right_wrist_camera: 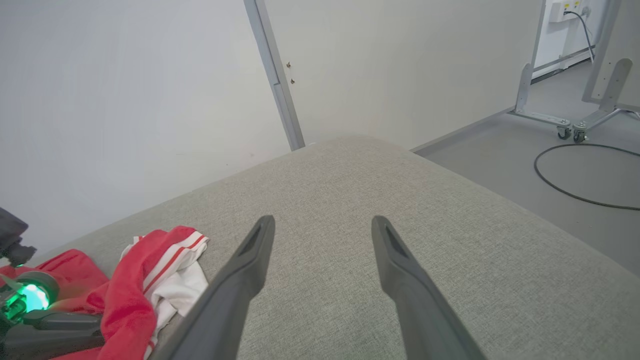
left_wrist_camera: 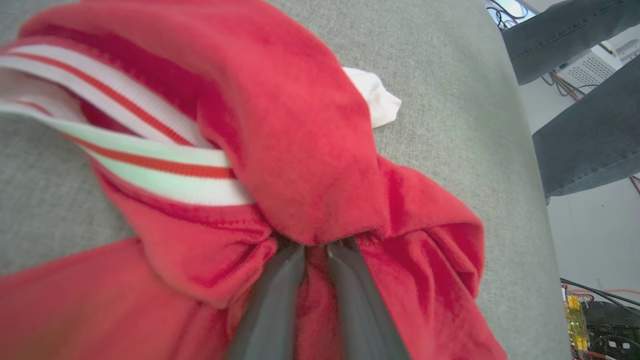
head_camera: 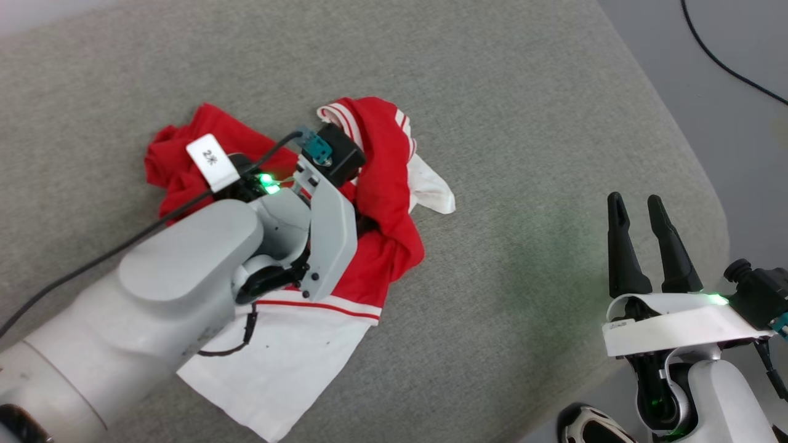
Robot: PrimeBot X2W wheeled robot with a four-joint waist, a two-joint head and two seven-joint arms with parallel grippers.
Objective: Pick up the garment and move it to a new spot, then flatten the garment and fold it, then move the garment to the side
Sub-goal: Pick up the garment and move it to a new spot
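The garment [head_camera: 385,178] lies crumpled on the grey cushioned surface [head_camera: 492,92], red with a white sleeve [head_camera: 289,363] spread toward me. My left wrist [head_camera: 320,215] hangs over its middle and hides the fingers below. In the left wrist view my left gripper [left_wrist_camera: 316,247] is shut on a bunched red fold of the garment [left_wrist_camera: 300,125], just under the striped trim [left_wrist_camera: 150,165]. My right gripper [head_camera: 640,209] stands open near the surface's right edge, well apart from the cloth. In the right wrist view it is the right gripper [right_wrist_camera: 322,225] over bare cushion, with the garment [right_wrist_camera: 135,280] at lower left.
The cushion's rounded edge drops to grey floor on the right, where a black cable [head_camera: 726,55] runs. A person's legs [left_wrist_camera: 575,140] in dark jeans stand beside the near edge. A wheeled metal frame [right_wrist_camera: 570,125] and a looped cable [right_wrist_camera: 575,190] sit on the floor.
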